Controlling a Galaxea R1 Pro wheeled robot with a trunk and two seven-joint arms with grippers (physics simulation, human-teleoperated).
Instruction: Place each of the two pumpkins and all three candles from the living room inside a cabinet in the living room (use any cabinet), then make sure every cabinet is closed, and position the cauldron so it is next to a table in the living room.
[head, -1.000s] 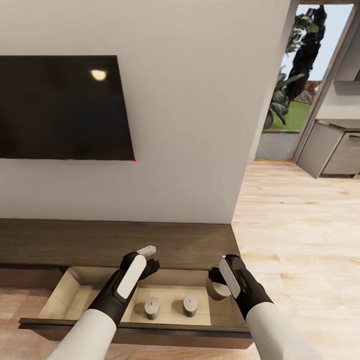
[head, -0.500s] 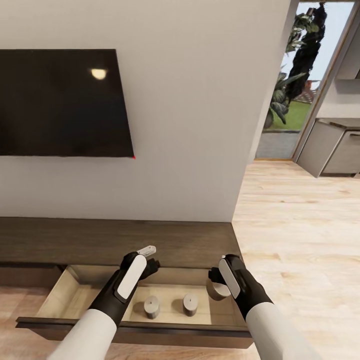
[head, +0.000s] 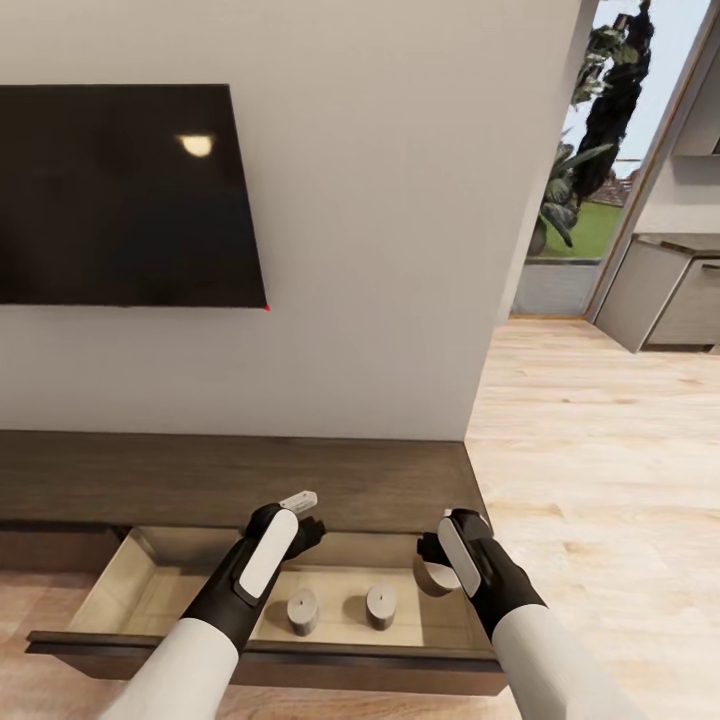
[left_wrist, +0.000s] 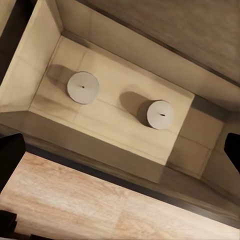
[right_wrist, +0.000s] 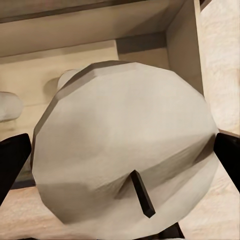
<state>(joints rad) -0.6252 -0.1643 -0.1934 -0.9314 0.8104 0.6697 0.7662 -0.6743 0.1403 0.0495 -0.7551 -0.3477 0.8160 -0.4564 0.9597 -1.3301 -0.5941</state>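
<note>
The dark-brown cabinet (head: 200, 480) runs along the wall with one drawer (head: 150, 590) pulled out. Two grey-beige candles (head: 302, 610) (head: 380, 605) stand upright on its pale floor. In the left wrist view they are seen from above (left_wrist: 83, 87) (left_wrist: 160, 114). My left gripper (head: 292, 515) hovers open over the drawer, its fingers (left_wrist: 10, 155) spread wide with nothing between them. My right gripper (head: 435, 572) is shut on a third candle (right_wrist: 125, 155), held above the drawer's right end. The pumpkins, cauldron and table are out of view.
A black TV (head: 130, 195) hangs on the white wall above the cabinet. To the right is open wood floor (head: 600, 480), leading to a doorway with plants (head: 585, 150) and grey kitchen units (head: 670, 295).
The whole picture has slid up a little, so the camera has moved. Both grippers keep their places over the drawer, and the right one still holds its candle.
</note>
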